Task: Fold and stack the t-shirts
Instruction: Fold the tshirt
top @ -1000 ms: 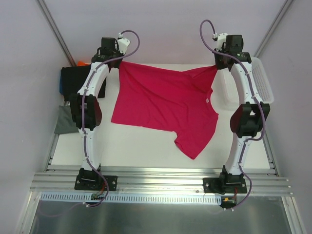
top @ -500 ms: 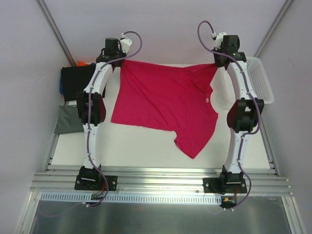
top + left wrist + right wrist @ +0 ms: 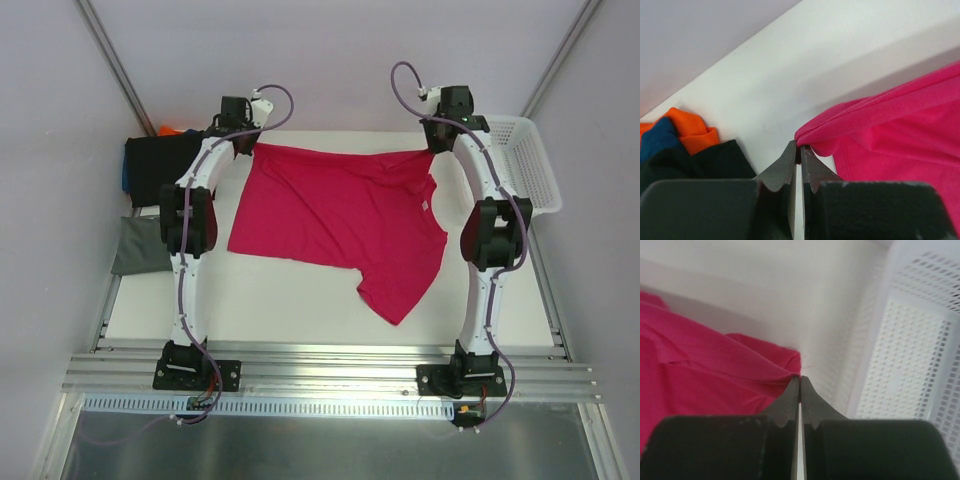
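Left gripper (image 3: pixel 799 150): jaws clenched, almost no gap, pinching a fold of the pink shirt (image 3: pixel 340 215) at the tips. Right gripper (image 3: pixel 800 380): jaws likewise clenched, nipping the shirt's other far corner. Shirt stretched between the two along the table's (image 3: pixel 290 300) far edge, the rest spread on the tabletop, one sleeve trailing toward the near right. Left of the left gripper, near it: a pile of black shirt (image 3: pixel 715 160), blue (image 3: pixel 657 137) and orange (image 3: pixel 690 131); grey shirt (image 3: pixel 135 245) lies nearer, at the left edge. White basket (image 3: pixel 910 365) just right of the right gripper. Count: two grippers, five shirts, one basket.
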### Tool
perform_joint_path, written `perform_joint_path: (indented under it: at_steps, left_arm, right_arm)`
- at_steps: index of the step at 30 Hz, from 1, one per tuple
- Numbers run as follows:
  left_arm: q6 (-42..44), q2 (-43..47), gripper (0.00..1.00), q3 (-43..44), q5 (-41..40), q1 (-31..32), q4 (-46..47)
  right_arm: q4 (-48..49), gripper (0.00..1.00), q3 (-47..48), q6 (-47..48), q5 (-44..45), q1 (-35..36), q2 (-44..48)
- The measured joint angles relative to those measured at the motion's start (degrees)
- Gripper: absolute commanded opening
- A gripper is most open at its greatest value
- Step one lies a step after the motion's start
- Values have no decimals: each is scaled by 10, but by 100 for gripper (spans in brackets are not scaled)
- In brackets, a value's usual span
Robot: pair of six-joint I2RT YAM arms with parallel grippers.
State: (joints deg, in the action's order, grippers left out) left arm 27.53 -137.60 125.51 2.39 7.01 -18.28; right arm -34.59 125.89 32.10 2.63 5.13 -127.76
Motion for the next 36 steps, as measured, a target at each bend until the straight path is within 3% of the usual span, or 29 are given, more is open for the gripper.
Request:
perform_joint_path:
  at_steps: [6,12,18,36]
  left_arm:
    - [0,8,0,-17,0,0,1]
    - [-1,8,0,3,-1,-4,0]
    - [-12,12,0,17,-1,-4,10]
    - [-28,69,0,-40,-1,-4,14]
  right_arm:
    - [-27,0,1,-3,-9,25,-4]
    - [17,1,109,32,24,35,-44]
    - [101,0,104,50,68,35,-43]
    - [171,1,99,92,79,72,-40]
